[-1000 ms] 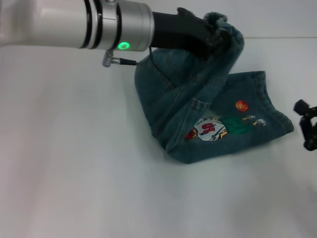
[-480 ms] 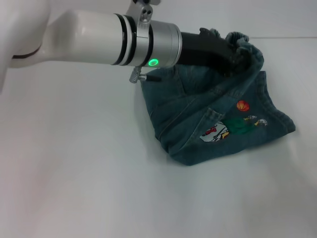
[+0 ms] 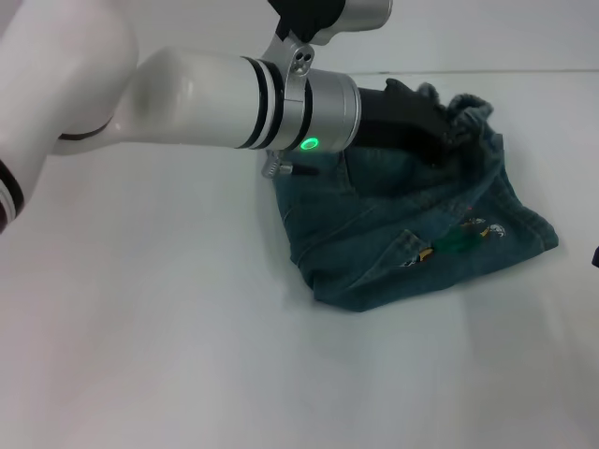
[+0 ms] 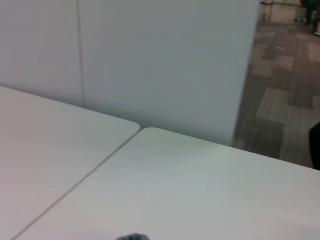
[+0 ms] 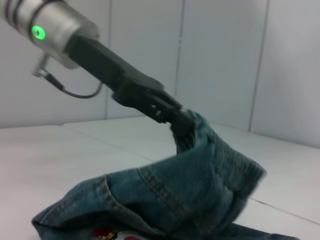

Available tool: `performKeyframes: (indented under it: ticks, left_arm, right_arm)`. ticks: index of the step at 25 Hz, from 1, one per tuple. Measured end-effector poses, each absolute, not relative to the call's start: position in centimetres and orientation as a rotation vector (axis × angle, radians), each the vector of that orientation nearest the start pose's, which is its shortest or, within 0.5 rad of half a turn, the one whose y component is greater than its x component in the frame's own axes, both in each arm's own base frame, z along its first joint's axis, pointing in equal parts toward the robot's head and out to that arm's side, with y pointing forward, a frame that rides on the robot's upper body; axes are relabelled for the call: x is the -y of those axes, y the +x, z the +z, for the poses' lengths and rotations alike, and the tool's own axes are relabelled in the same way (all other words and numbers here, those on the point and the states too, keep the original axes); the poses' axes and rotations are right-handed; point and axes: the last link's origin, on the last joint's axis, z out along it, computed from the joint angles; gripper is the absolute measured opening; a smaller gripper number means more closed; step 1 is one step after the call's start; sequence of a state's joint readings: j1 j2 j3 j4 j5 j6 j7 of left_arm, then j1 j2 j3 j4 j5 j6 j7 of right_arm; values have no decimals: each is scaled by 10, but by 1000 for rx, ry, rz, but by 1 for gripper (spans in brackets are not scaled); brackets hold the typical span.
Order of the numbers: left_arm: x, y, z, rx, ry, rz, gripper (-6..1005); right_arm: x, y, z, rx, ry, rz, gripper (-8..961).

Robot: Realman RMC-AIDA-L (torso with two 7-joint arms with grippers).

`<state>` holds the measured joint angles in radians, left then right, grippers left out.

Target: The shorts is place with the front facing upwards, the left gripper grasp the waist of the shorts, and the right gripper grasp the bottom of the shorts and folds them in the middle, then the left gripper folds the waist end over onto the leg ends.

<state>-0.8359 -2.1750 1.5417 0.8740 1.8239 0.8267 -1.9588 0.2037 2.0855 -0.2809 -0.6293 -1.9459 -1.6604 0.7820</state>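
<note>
The blue denim shorts [image 3: 374,253] lie folded on the white table [image 3: 140,327]. My left gripper [image 3: 447,138] is shut on the ruffled waist [image 3: 468,105] and holds it lifted over the rest of the cloth. The raised layer drapes over most of the cartoon print [image 3: 459,240]. The leg ends [image 3: 538,229] lie flat at the right. In the right wrist view the left gripper [image 5: 181,121] pinches the top of the hanging denim [image 5: 200,185]. Only a dark sliver of my right gripper [image 3: 595,254] shows at the right edge of the head view.
A table seam [image 4: 75,182] and a pale wall [image 4: 160,60] show in the left wrist view. The left arm's white and silver forearm [image 3: 234,98] spans the space above the table's left half.
The left gripper has carried the waist to the right and lower, so the denim now covers most of the print. The right gripper has drawn back to the right edge.
</note>
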Motion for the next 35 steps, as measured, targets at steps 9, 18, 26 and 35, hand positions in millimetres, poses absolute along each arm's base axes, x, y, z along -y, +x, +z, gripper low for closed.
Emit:
performKeyframes:
  ticks: [9, 18, 26, 35]
  left_arm:
    - [-399, -59, -116, 418, -2728, -455, 253]
    - [-393, -71, -105, 406, -2726, -476, 761]
    - [-369, -125, -65, 405, -2737, -650, 939]
    - [-304, -229, -21, 412, -2593, -911, 938]
  right_arm:
    - [-232, 368, 46, -375, -2262, 598, 125]
    - [-236, 366, 45, -389, -2297, 596, 136]
    - [-247, 363, 49, -461, -2381, 558, 146]
    - [-254, 356, 57, -554, -2475, 491, 158]
